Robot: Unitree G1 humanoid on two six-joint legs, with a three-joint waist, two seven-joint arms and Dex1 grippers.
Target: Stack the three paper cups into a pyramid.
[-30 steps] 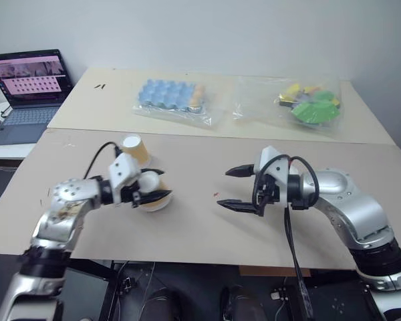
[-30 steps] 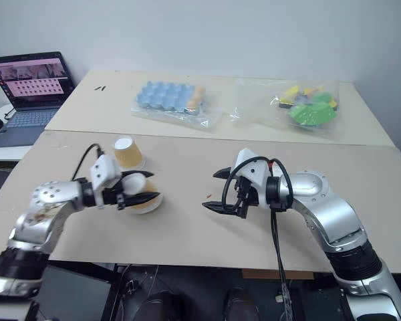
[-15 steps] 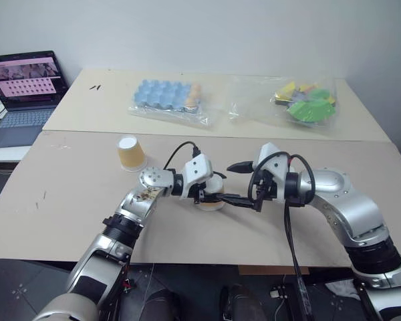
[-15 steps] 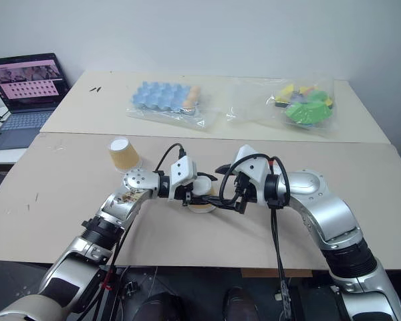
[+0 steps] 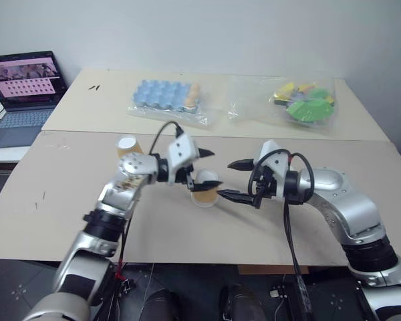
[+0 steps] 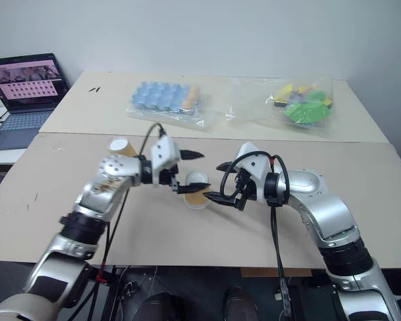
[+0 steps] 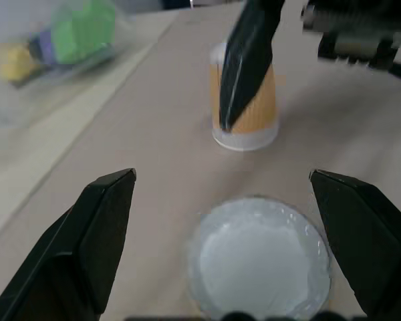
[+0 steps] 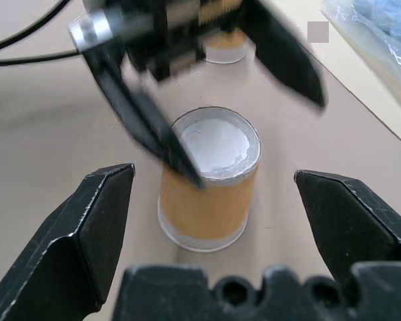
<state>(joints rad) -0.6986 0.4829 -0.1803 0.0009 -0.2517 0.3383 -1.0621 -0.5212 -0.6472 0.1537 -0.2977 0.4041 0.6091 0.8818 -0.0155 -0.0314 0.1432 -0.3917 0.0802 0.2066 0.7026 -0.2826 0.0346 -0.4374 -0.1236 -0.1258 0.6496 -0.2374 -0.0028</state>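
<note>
One tan paper cup (image 5: 204, 190) stands upside down, white base up, in the middle of the table (image 5: 267, 227). My left gripper (image 5: 199, 168) hangs open just above and left of it, holding nothing. From the right, my right gripper (image 5: 226, 179) is open, its fingertips just short of the cup (image 8: 204, 200). In the left wrist view that cup (image 7: 257, 124) stands behind a right finger (image 7: 244, 67), and a round white cup base (image 7: 260, 264) lies close between my left fingers. A further cup (image 5: 127, 145) stands upside down behind my left arm.
At the back lie a blue egg tray in plastic wrap (image 5: 164, 97) and a clear bag of green and yellow pieces (image 5: 304, 103). An open laptop (image 5: 27, 83) sits at the far left. A seam (image 5: 307, 138) runs across between the two tabletops.
My left gripper carried a cup from the left of the table to the middle, then opened and rose off it. The right gripper stayed open and in place.
</note>
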